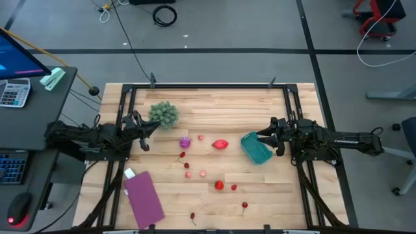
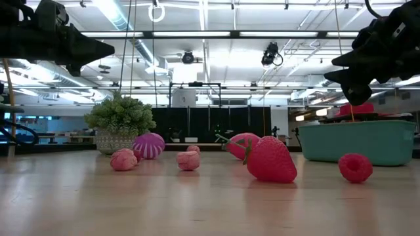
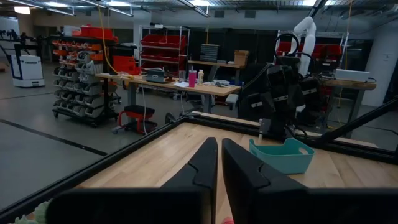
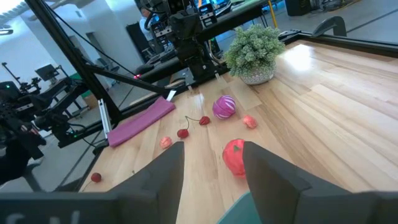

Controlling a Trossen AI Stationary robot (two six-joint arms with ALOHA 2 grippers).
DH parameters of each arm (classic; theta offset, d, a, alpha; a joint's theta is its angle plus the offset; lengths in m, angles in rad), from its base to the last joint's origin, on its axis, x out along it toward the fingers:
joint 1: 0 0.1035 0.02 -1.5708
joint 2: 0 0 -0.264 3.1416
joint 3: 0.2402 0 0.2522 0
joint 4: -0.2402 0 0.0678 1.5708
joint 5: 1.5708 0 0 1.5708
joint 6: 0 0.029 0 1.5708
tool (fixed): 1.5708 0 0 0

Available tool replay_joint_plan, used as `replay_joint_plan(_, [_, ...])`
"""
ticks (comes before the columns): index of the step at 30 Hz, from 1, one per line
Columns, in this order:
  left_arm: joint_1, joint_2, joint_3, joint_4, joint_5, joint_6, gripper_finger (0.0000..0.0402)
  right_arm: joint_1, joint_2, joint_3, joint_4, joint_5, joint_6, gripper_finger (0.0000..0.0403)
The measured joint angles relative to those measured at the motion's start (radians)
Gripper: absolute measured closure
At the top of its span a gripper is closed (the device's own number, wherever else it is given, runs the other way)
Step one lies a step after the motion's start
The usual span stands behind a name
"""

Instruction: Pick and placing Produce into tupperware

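While both my arms hang above the bench (image 1: 260,188), nothing is held in either one. My left fingers (image 3: 217,163) are pressed nearly together, hovering at the left side of the bench just beside the leafy green clump (image 1: 164,113). My right fingers (image 4: 211,163) stand apart, hovering just at the left end of the teal tupperware (image 1: 256,147), which sits at the right side of the bench, turned at an angle to its edges; I see nothing inside it.

All the produce lies out on the wood between my arms. A purple ball (image 1: 185,142) sits near the clump, with a small pink piece (image 1: 201,138) just beside it. A larger red fruit (image 1: 220,144) lies near the tupperware's left. Below these, a stemmed red piece (image 1: 182,155) and two pink pieces (image 1: 187,166) lie close together, and a strawberry (image 1: 220,185) rests beside a small red berry (image 1: 234,187). Two stemmed cherries (image 1: 244,205) lie near the front edge. A flat purple rectangle (image 1: 143,197) lies at the front left.
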Motion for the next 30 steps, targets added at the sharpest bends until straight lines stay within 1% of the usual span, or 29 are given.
replay_joint_plan(4, [0.0, 0.0, 0.0, 0.0, 0.0, 0.0, 0.0378, 0.0, 0.0, 0.0, 0.0, 0.0, 0.0, 0.023])
replay_joint_plan(13, [0.0, 0.0, 0.0, 0.0, 0.0, 0.001, 0.0365, 0.0, 0.0, 0.0, 0.0, 0.0, 0.0, 0.023])
replay_joint_plan(17, [0.0, 0.0, 0.0, 0.025, 0.0, 0.032, 0.0368, 0.0, 0.0, 0.0, 0.0, 0.0, 0.0, 0.023])
replay_joint_plan(21, [0.0, 0.0, 0.0, 0.035, 0.0, 0.027, 0.0371, 0.0, 0.0, 0.0, 0.0, 0.0, 0.0, 0.023])
replay_joint_plan(27, [0.0, 0.0, 0.0, 0.039, 0.0, 0.026, 0.0364, 0.0, 0.0, 0.0, 0.0, 0.0, 0.0, 0.023])
replay_joint_plan(30, [0.001, 0.0, 0.0, 0.08, 0.0, 0.027, 0.0363, 0.0, 0.0, 0.0, 0.0, 0.001, -0.032, 0.023])
